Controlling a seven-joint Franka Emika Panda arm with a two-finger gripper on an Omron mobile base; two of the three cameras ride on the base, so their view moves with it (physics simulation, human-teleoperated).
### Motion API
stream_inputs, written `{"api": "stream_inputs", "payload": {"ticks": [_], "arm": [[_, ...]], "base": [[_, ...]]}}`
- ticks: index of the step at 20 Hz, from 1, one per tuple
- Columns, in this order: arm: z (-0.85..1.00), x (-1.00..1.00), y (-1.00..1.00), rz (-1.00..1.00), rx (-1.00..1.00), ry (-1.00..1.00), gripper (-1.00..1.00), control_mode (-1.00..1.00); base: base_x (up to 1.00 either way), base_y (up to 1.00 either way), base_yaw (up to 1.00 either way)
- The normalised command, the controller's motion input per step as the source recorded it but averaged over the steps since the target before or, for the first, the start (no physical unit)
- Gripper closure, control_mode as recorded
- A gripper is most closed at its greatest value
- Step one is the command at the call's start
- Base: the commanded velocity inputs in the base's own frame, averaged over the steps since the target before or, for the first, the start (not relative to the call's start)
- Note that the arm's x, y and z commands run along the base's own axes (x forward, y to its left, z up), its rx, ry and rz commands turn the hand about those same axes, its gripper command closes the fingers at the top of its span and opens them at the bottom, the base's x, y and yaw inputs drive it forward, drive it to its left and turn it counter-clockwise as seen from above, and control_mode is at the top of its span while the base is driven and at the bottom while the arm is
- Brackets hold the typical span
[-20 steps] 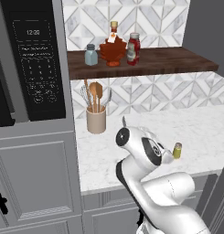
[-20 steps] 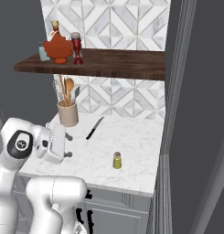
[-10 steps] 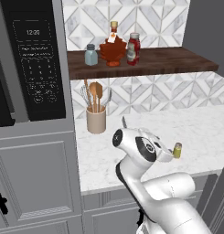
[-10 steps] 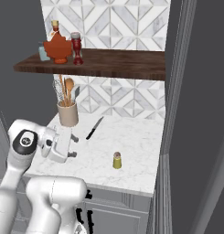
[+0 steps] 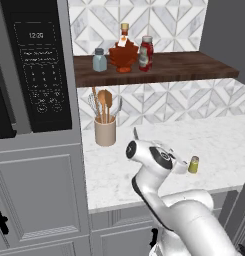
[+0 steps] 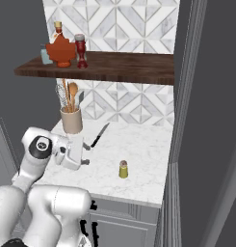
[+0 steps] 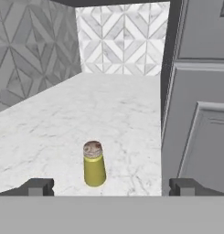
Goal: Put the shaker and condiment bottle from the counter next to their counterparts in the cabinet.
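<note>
**Item: shaker** (image 7: 93,163). Small yellow cylinder with a grey cap, standing upright on the marble counter (image 6: 138,149).

**Handling (judged).** Probably light and rigid. The smooth round wall may slip or roll between flat pads, and so small a thing could tip if one finger meets it before the other. Best hold: across the yellow body at mid-height, below the cap, one finger on each side.

**Location in frame.**
- Hand view: lower centre, a little left of middle.
- Left base view: right of centre (image 5: 193,164), close to the counter's front edge.
- Right base view: centre (image 6: 123,169), on open counter near the front edge.

**Relation to hand.** The gripper (image 7: 111,187) is spread to its full width, holding nothing; its two tips sit at lower left and lower right of the hand view. The shaker stands ahead of them and apart, within the gap but nearer the left tip. In the right base view the gripper (image 6: 83,161) lies left of the shaker, with bare counter between.

**Related items.**
- Red bottle (image 5: 146,53): on the shelf (image 5: 194,65), upper centre of the left base view, just beside the maple-leaf bottle (image 5: 124,53).
- Blue-grey shaker (image 5: 99,60): on the shelf, left of the maple-leaf bottle.

**Status (judged).** Bottle placed; shaker not yet gripped.
</note>
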Motion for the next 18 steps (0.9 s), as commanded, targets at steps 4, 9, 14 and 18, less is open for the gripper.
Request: {"api": "stream_inputs", "payload": {"ticks": [4, 9, 14, 18], "arm": [[-0.49, 0.57, -0.44, 0.13, 0.02, 0.0, -1.0, -1.0], [-0.55, 0.05, -0.68, 0.02, 0.0, 0.0, -1.0, -1.0], [-0.52, -0.24, -0.58, -0.01, 0.0, 0.0, -1.0, -1.0], [-0.04, -0.26, -0.06, 0.0, -0.01, 0.0, -1.0, -1.0]], "base": [[0.0, 0.0, 0.0], [0.0, 0.0, 0.0], [0.0, 0.0, 0.0], [0.0, 0.0, 0.0]]}}
